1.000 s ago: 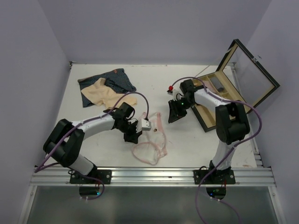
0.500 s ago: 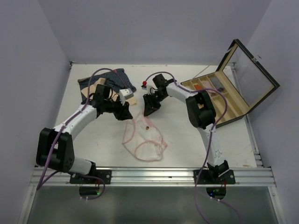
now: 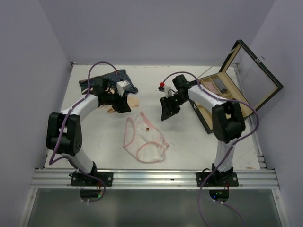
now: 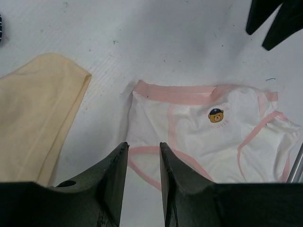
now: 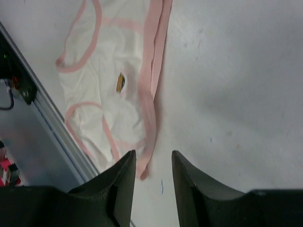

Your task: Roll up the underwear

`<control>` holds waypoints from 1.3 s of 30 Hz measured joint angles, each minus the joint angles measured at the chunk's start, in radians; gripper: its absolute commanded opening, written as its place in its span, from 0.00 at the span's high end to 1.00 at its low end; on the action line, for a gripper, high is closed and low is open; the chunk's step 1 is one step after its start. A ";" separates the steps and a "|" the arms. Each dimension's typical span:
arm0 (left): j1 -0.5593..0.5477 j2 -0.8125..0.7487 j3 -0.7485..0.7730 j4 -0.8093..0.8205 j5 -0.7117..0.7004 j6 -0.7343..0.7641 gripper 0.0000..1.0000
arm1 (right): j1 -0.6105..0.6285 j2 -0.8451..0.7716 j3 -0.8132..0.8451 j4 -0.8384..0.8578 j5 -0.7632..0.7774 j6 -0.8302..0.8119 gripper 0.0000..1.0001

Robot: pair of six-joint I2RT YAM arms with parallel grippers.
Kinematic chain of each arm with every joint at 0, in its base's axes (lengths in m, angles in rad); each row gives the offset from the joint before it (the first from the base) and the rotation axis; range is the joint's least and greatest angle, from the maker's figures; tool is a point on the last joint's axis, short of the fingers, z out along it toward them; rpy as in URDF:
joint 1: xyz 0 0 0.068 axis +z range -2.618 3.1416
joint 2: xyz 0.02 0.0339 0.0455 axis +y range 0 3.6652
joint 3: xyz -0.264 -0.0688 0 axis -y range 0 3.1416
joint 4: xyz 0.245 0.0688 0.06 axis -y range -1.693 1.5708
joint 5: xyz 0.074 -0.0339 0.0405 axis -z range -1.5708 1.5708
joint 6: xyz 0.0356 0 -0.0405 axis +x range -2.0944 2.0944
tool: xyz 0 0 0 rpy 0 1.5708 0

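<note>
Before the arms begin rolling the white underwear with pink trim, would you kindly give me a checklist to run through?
1. White underwear with pink trim lies spread open on the table: ok.
2. Left gripper is empty, jaws apart: ok.
3. Right gripper is empty, jaws apart: ok.
4. Beige cloth garment lies apart from the pink-trimmed one, with bare table between them: ok.
5. Height of each gripper above the cloth: cannot tell.
</note>
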 measured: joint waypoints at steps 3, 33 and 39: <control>-0.025 0.050 0.018 0.000 -0.008 0.019 0.63 | -0.022 -0.129 -0.120 -0.017 0.016 -0.029 0.60; -0.225 -0.129 -0.188 -0.070 -0.114 0.315 0.54 | 0.058 -0.079 -0.365 0.004 -0.067 -0.034 0.61; -0.239 -0.154 -0.231 -0.099 -0.120 0.368 0.52 | 0.058 -0.076 -0.384 -0.015 -0.068 -0.047 0.67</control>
